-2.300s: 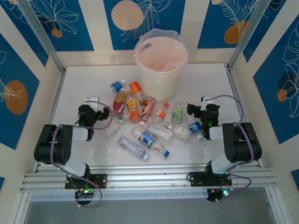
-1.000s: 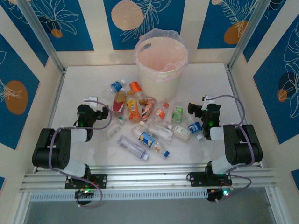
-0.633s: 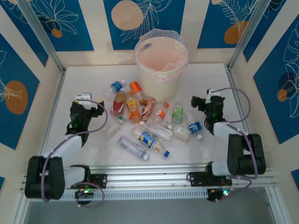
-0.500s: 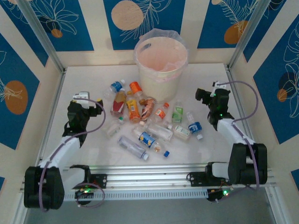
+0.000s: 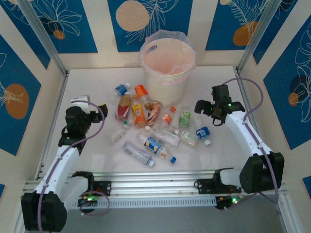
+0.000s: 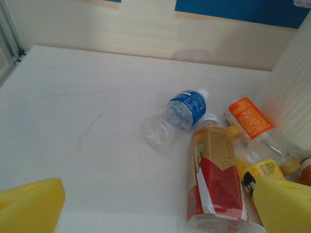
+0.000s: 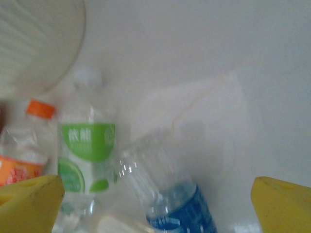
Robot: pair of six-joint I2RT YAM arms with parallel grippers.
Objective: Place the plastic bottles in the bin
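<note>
The cream bin (image 5: 164, 81) with its pinkish bag stands at the back middle of the table. Several plastic bottles (image 5: 154, 127) lie scattered in front of it. My left gripper (image 5: 99, 110) hangs open left of the pile, nothing between its yellow fingers (image 6: 30, 206). Ahead of it lie a red-and-yellow labelled bottle (image 6: 215, 180), a blue-labelled one (image 6: 181, 113) and an orange-labelled one (image 6: 250, 118). My right gripper (image 5: 200, 108) is open above the pile's right side. Below it are a clear blue-labelled bottle (image 7: 171, 195) and a green-labelled one (image 7: 86, 145). Its fingers (image 7: 285, 204) hold nothing.
Bare white table stretches left of the pile (image 5: 80, 87) and right of it (image 5: 226, 141). Metal frame posts (image 5: 43, 39) and patterned walls close in the sides and back. An aluminium rail (image 5: 155, 183) runs along the near edge. The bin wall (image 6: 294, 97) rises at the left wrist view's right.
Both arms unfolded from their tucked pose. The left gripper swung left and further out, the right gripper rose and turned. Both stayed open; the bottles lie unmoved.
</note>
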